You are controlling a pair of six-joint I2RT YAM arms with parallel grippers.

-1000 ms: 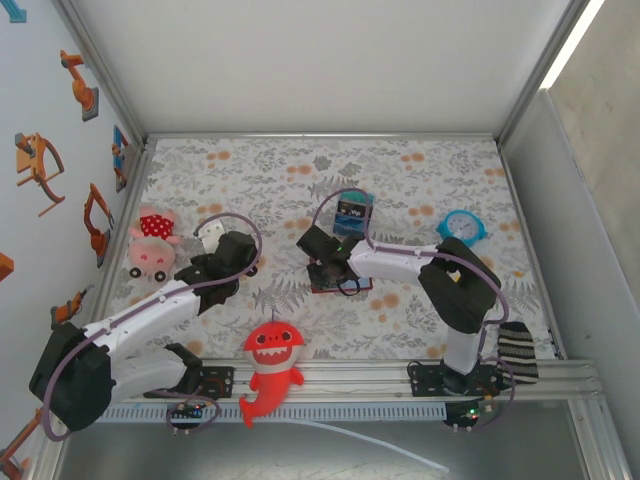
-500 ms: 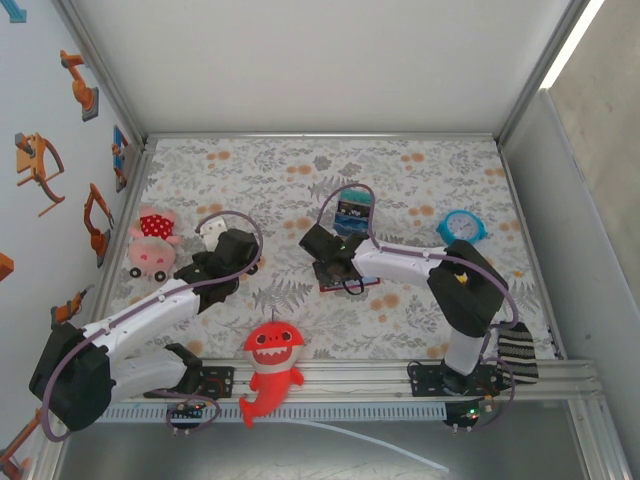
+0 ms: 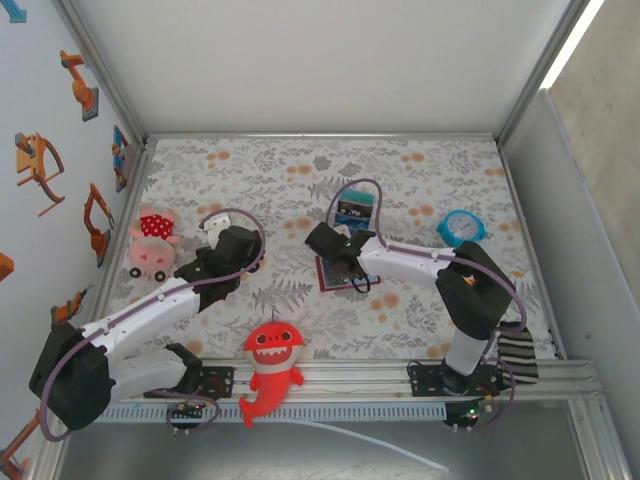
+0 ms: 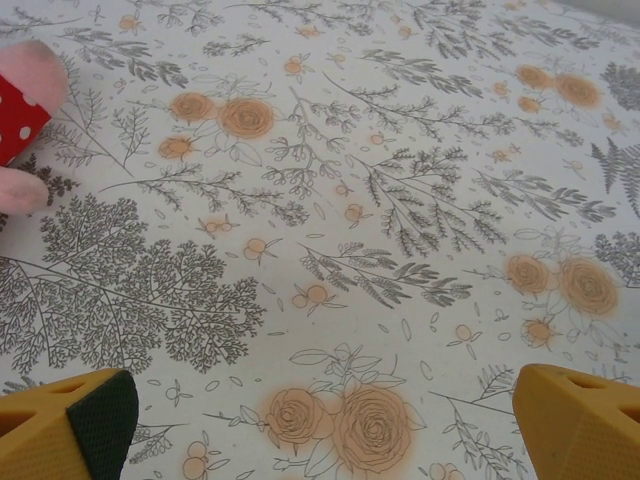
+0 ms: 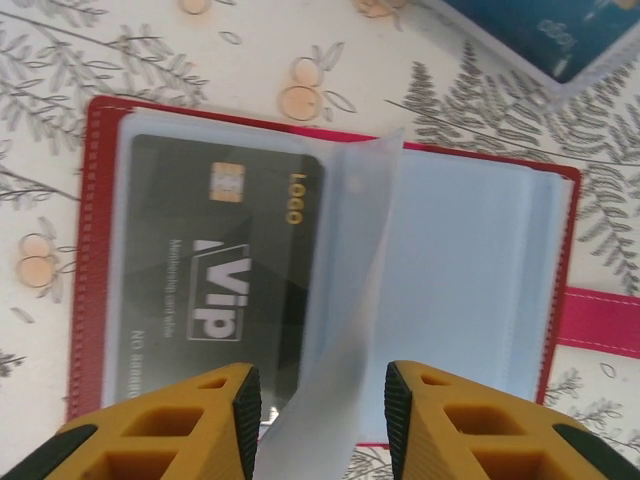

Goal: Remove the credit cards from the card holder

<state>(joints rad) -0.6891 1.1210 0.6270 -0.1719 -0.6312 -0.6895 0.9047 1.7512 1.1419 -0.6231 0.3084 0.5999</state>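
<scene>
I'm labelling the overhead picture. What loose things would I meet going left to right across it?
Pink plush toy → red shark plush → card holder → blue alarm clock → striped cloth.

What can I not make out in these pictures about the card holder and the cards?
- Right wrist view: lower edge of the dark card, hidden by a finger of the right tool.
- Right wrist view: the blue object, cut off by the frame corner.
- Right wrist view: contents of the card holder's right pocket, partly behind the raised clear leaf.
</scene>
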